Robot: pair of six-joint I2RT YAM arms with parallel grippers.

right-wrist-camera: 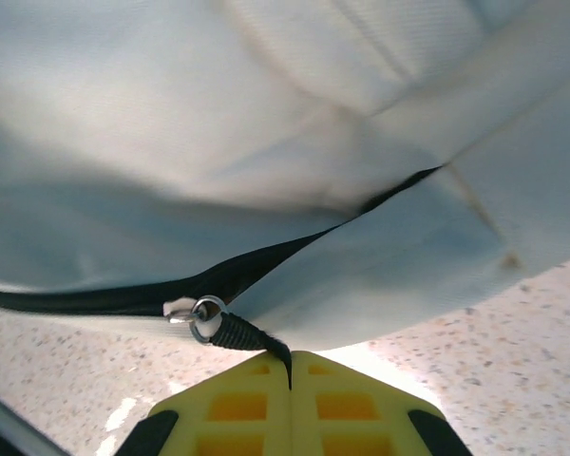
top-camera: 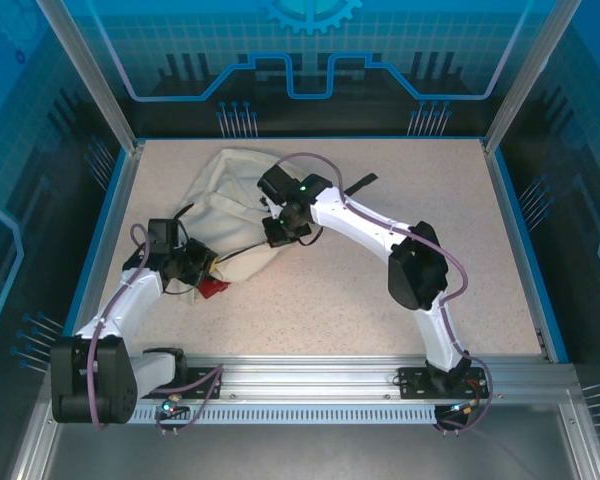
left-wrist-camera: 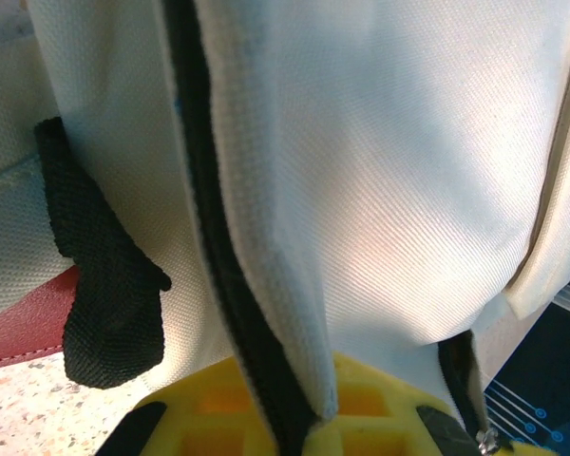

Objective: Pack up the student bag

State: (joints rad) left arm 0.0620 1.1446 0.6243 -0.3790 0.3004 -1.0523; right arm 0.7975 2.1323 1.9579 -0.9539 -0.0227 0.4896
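Cream student bag (top-camera: 225, 195), contents hidden

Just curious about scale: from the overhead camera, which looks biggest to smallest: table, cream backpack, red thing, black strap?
Largest to smallest: table, cream backpack; then red thing and black strap, both tiny, too alike to rank.

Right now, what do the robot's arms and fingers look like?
The left arm and right arm have white shells with bulky black joints; a purplish cable loops along each. A green light glows on the right one. The fingers are yellow with black trim.
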